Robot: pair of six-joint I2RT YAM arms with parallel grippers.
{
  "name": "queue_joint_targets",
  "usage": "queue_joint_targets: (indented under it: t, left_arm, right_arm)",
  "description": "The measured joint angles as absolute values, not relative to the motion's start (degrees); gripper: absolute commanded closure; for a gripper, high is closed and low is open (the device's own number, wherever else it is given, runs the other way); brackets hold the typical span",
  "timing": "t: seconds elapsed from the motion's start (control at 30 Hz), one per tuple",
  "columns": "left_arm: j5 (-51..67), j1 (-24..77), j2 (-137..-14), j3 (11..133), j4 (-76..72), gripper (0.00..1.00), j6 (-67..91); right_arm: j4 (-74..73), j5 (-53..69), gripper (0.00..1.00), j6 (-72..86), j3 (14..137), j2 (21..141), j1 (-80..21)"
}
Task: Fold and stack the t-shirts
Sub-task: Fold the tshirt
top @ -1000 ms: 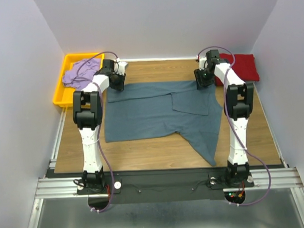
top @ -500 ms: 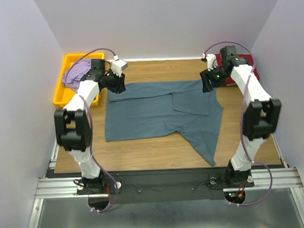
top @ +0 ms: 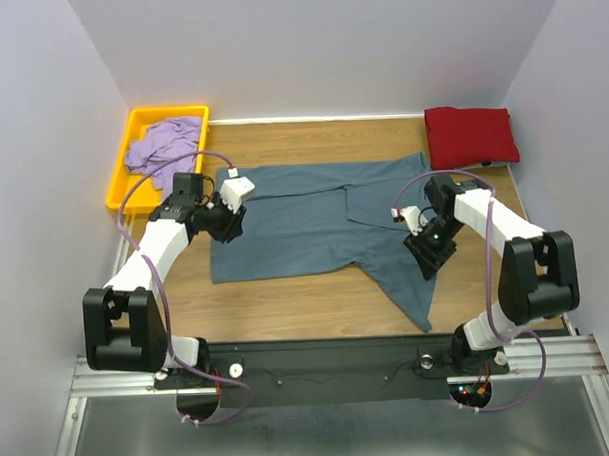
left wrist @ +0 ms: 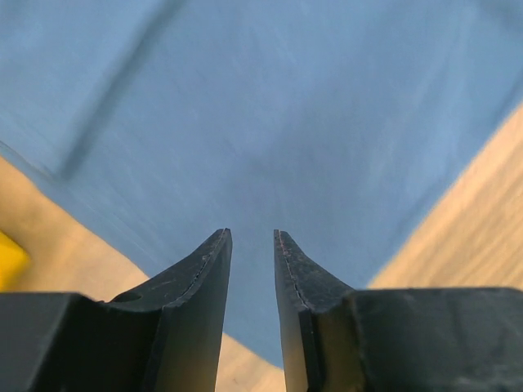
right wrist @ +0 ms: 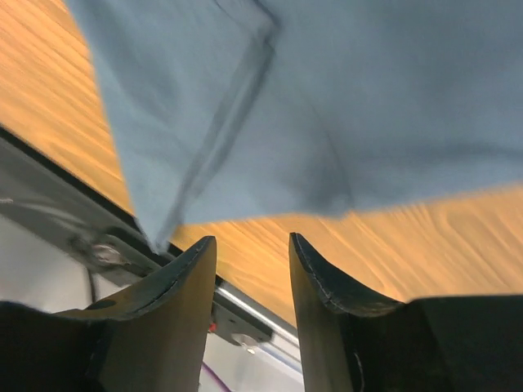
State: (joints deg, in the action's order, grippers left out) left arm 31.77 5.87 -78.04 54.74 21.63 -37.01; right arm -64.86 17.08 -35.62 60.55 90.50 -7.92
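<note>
Left fingers [left wrist: 208, 269] stand slightly apart with a narrow gap and nothing between them. The left gripper [left wrist: 249, 237] points down at the blue shirt [left wrist: 270, 122], near the shirt's left edge. Whether the tips touch the cloth cannot be told. From above, its dark casing hides the tips and a small part of that edge.

Right fingers [right wrist: 315, 278] are a little wider apart and also hold nothing. The right gripper [right wrist: 249, 241] hangs over the shirt's near right part. This view is blurred, and the cloth's point ends at the tabletop's [top: 287, 289] near edge.

The blue shirt lies flat across the middle of the tabletop, partly folded, with a tail running toward the near right. The right arm covers part of its right edge.

The red shirt [top: 469, 135] lies folded at the far right corner.

The purple shirt [top: 162, 146] is crumpled in the yellow tray [top: 120, 184] at the far left corner; its shape is hard to make out.
</note>
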Motion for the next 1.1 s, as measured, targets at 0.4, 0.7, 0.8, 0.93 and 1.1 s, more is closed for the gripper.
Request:
queue_joint_targets:
  t: [0.4,0.7,0.8,0.93,1.1]
  left_arm:
    - [29.10,5.61,-73.28,47.37,24.12,0.63,-43.42]
    - [29.61,5.52,-73.21,47.40,24.03,0.63,-43.51]
    - [29.65,5.52,-73.21,47.40,24.05,0.63,-43.51]
    - [29.67,5.52,-73.21,47.40,24.03,0.63,-43.51]
    - [29.69,5.52,-73.21,47.40,23.79,0.63,-43.46]
  right_arm:
    - [-59.75,14.17,0.55,-35.33,62.15,86.37,-8.01]
    - [-57.17,22.06,0.53,-31.22,64.51,93.51,-9.50]
    - [-56.05,23.77,0.52,-30.15,64.51,95.77,-10.70]
    - [-54.57,25.15,0.51,-28.95,64.51,97.65,-11.84]
    - [-53.04,25.80,0.48,-27.70,64.51,99.83,-12.93]
